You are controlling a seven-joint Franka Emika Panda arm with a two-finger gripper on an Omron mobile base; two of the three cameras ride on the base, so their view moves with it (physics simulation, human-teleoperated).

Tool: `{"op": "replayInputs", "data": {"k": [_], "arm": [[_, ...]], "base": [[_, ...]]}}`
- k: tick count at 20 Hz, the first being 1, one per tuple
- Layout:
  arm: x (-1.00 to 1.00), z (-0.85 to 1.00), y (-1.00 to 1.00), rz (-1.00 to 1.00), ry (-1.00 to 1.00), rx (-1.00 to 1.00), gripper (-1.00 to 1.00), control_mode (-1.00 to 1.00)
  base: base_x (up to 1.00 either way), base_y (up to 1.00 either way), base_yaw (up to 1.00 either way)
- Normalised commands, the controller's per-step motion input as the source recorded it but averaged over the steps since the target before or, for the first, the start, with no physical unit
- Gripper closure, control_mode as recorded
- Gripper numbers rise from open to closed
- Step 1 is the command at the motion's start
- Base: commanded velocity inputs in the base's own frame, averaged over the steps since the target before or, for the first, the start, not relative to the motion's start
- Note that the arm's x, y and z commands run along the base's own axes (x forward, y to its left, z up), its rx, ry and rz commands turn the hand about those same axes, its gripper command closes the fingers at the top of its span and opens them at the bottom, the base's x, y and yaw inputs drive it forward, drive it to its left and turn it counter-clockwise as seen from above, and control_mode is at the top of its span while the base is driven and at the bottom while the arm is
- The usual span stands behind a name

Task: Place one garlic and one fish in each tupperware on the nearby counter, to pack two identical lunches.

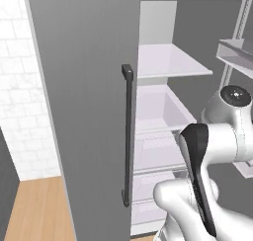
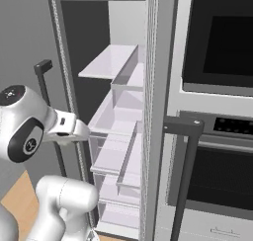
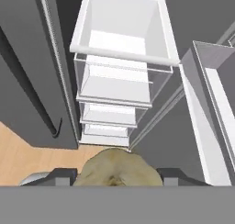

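One knobbly, pale tan garlic [image 3: 117,168] bulb, clasped in our hand [image 3: 117,178] between two dark fingertips, above one open fridge [image 3: 120,71] with smooth white stacked drawers, matte grey doors.

Pale knobbly lump [image 3: 115,169] — cut off below, fingertips [image 3: 62,176] barely showing.

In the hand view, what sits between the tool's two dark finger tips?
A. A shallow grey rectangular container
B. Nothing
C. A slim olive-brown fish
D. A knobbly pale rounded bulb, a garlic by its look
D: in the hand view a knobbly, pale tan rounded garlic bulb fills the gap between the finger tips of the tool, in front of the open fridge's white drawers.
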Motion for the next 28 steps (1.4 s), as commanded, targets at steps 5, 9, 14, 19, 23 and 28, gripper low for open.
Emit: {"op": "replayInputs", "data": {"k": [5,9,14,19,23,28], "arm": [[-0.21,-0.28,-0.17,-0.19,0.06,0.13,1.00,-1.00],[-0.03,-0.06,0.00,-0.02,0.00,0.02,1.00,-1.00],[-0.09,-0.01,0.00,0.00,0.00,0.00,1.00,1.00],[0.00,0.00,0.00,0.00,0.00,0.00,1.00,1.00],[0.00,0.00,0.00,0.00,0.00,0.00,1.00,1.00],[0.00,0.00,0.00,0.00,0.00,0.00,1.00,1.00]], "base": [[0.00,0.00,0.00],[0.00,0.00,0.00],[-0.12,0.00,0.00],[-0.93,0.16,0.00],[-1.00,0.10,0.00],[-0.99,-0.10,-0.27]]}}
